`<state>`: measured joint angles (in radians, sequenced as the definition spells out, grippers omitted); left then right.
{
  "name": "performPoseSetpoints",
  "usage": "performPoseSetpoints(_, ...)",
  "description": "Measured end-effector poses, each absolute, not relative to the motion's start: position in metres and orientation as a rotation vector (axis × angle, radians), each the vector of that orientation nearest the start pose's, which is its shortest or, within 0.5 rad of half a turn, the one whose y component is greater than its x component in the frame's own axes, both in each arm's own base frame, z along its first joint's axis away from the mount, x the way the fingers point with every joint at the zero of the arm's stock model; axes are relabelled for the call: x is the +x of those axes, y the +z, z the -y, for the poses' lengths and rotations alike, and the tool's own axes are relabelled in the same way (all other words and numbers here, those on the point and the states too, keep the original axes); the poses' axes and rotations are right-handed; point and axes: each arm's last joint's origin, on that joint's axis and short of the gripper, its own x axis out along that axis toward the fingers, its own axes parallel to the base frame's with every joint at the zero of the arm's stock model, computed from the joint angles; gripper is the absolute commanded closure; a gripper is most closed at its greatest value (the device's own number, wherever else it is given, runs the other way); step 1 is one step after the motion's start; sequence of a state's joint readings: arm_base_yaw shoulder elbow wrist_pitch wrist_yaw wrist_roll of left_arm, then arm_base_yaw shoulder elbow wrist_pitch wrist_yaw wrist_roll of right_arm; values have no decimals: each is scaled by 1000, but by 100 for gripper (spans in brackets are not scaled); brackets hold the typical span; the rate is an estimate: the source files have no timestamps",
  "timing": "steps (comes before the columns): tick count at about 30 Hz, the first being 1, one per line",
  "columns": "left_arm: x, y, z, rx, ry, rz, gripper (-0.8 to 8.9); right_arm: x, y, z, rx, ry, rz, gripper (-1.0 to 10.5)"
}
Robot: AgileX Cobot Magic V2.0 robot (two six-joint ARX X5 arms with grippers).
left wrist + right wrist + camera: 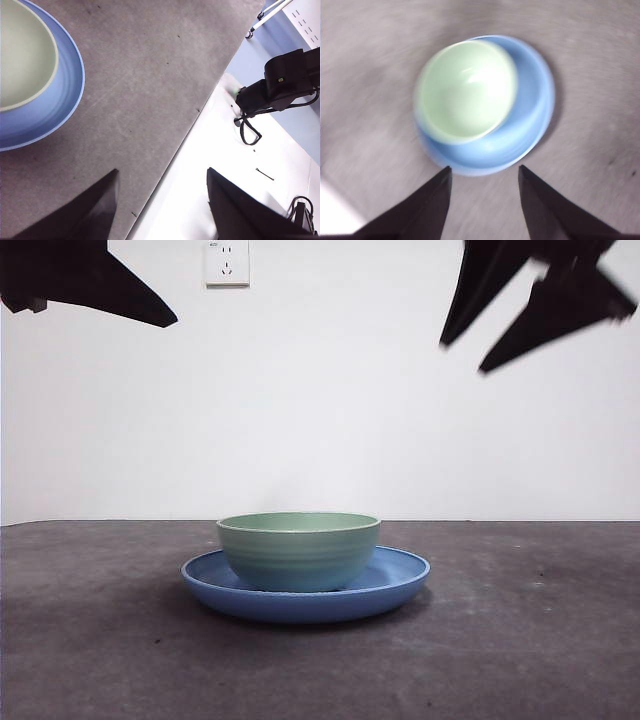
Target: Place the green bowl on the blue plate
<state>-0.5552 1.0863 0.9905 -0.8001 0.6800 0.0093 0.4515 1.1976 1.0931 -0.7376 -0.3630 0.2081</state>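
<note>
Grey table (90, 640): green bowl (298, 550) sits on blue plate (400, 575); left pincer (162, 210), right pincer (484, 202) both agape, empty.

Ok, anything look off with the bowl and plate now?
Only slightly: the green bowl sits upright inside the blue plate but off-centre. No spill or damage shows. Both grippers are open, clear above.

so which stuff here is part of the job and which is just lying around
Part of the job:
- green bowl, sitting on the plate
- blue plate, under the bowl
- right gripper, open, above the bowl and plate

Just there:
- wall socket
- left gripper, open, off to the side
</note>
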Motion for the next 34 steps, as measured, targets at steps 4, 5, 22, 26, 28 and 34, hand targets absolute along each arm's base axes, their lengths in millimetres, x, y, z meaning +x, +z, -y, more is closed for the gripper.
performPoseSetpoints(4,163,303,123,-52,-1152,-944,533,183,324,-110,107,722,-938,734)
performPoseSetpoints(5,163,303,123,-52,-1152,-944,533,179,326,-110,102,731,-939,734)
performPoseSetpoints(22,163,303,122,-52,-1152,-945,533,134,292,-116,32,882,-1008,734)
performPoseSetpoints(26,163,303,122,-52,-1152,-945,533,135,294,-117,34,895,-991,734)
performPoseSetpoints(28,163,303,122,-52,-1152,-945,533,135,294,-118,34,895,-991,734)
performPoseSetpoints(34,163,303,122,-52,-1152,-945,623,135,294,-118,33,895,-992,810)
